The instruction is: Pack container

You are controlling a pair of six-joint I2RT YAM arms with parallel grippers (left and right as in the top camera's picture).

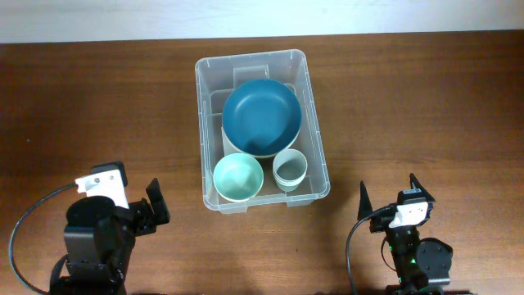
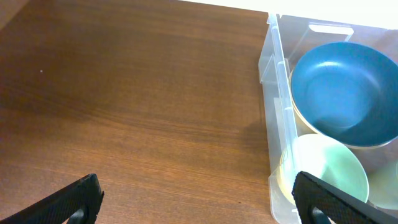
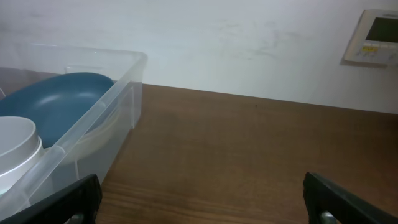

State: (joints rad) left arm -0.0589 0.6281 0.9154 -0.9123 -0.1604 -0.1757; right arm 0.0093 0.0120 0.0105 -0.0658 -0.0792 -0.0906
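Clear rectangular plastic container [image 1: 204, 131] is lying lengthwise front-to-back; nearside of it, left gripper [image 1: 133, 193] and right gripper [image 1: 388, 195] are gaping.

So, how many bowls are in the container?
At least 4 in the container: blue bowl far end, mint bowl near-left, pale small bowl near-right. A cream one is mostly hidden under the blue.

Cream bowl [image 2: 303, 123] mostly hidden under blue bowl [image 2: 342, 87], container [image 2: 273, 112] cropped by right and bottom edges in left wrist view, wall panel [image 3: 376, 37] cut by right edge, its display too small to read
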